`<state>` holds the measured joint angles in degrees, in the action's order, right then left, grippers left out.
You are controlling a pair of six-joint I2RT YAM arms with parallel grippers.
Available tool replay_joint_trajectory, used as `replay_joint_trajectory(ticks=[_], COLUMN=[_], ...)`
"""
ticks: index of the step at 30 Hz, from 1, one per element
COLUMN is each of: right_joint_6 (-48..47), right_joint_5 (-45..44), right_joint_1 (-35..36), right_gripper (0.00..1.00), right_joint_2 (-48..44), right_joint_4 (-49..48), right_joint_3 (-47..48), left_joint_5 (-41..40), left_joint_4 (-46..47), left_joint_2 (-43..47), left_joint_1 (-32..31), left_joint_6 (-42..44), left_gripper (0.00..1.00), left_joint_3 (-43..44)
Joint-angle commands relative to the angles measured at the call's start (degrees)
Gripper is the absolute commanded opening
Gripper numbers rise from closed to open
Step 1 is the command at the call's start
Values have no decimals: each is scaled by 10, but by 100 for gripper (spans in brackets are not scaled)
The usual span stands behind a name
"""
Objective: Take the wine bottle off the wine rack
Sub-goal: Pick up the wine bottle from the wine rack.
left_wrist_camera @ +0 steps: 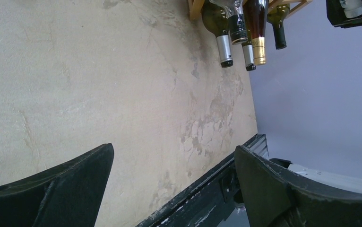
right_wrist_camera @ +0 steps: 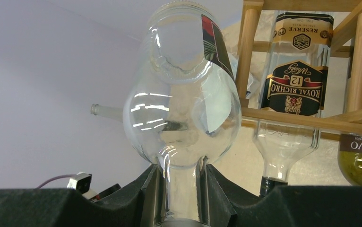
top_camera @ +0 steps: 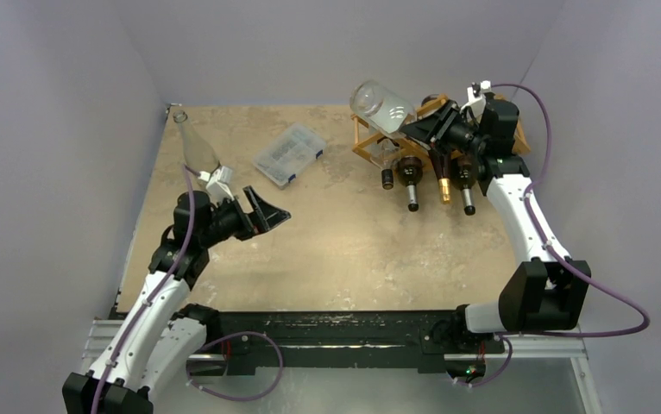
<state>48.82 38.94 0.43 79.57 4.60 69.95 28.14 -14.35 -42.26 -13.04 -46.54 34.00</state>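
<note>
Open table (top_camera: 336,250) centre and near, bottle necks (top_camera: 412,197) jutting from wine rack (top_camera: 361,136), plastic box (top_camera: 289,153) far centre

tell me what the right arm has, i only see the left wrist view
Observer: The right end effector is shut on the neck of a clear wine bottle.
Operator: is it out of the rack
Observer: It looks so. The right wrist view shows it left of the end post of the wine rack, base raised.
Operator: anything else on the table i can't see
Observer: A second clear bottle stands at the far left corner of the table.
</note>
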Motion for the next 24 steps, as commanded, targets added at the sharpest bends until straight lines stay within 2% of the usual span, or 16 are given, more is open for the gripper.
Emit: replay_joint_trajectory(ticks=[1,7,12,16,19,22,24], right_joint_6=[7,26,31,37,43,47,49], right_joint_5=[32,55,63,69,73,76,78], right_joint_1=[-3,-3,-3,-3,-3,-3,-3], right_gripper=[0,0,0,0,0,0,0], right_joint_2=[-17,-16,-18,-19,-20,-21,-20], right_joint_4=[-125,-150,-157,-165,-171,-177,-179], right_joint_3=[13,10,8,6,6,5,2], left_joint_5=[-1,-16,-86,-105,-110,-116,-119], left_joint_4=[56,115,193,217,223,201,194], left_joint_2=[-34,-168,-295,-398,-459,-506,-526], left_joint_1=[-9,-48,-106,-120,-121,-123,-124], left_joint_6=[-2,-7,-22,-45,-52,-40,-33], left_gripper=[100,100,99,95,86,69,61], left_joint_3=[42,154,268,353,407,459,479])
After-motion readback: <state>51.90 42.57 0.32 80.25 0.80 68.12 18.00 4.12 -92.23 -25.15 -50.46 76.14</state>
